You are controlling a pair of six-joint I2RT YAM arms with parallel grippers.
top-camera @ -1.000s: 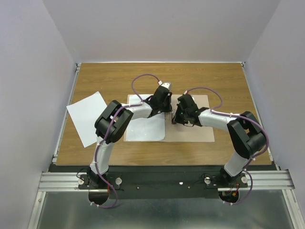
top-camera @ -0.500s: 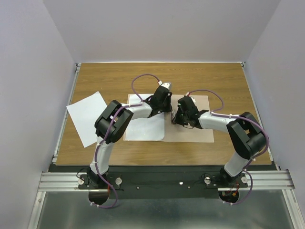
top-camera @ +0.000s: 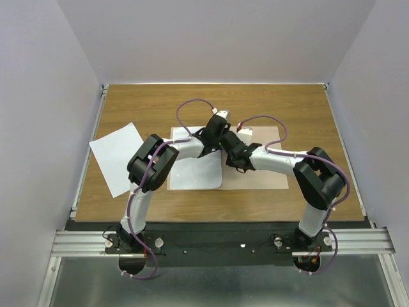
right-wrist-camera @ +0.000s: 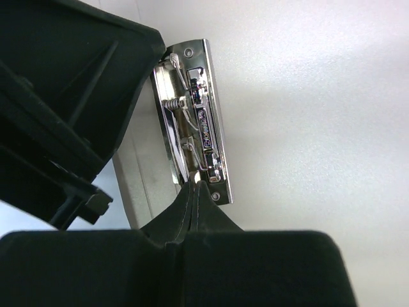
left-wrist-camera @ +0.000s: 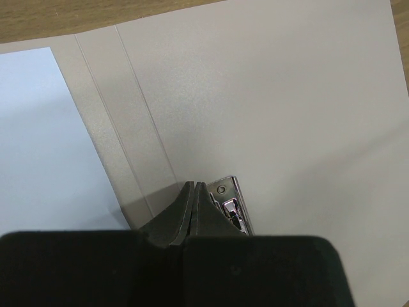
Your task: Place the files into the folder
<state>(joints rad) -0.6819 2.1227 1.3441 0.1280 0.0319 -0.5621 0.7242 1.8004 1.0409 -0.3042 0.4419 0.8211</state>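
Observation:
The folder lies open on the table, and its pale inner face fills the left wrist view. One of the files lies on the folder's left leaf; the other file rests on the table to the left. A metal clip runs along the fold. My left gripper is shut, its tips down beside one end of the clip. My right gripper is shut too, its tips against the clip's other end. Both grippers meet over the fold.
The wooden table is bordered by grey walls on three sides and a metal rail at the near edge. The left gripper's black body crowds the upper left of the right wrist view.
The right arm has turned its gripper a little beside the clip at the fold, and its jaws have stayed closed. The left arm and both sheets have stayed put.

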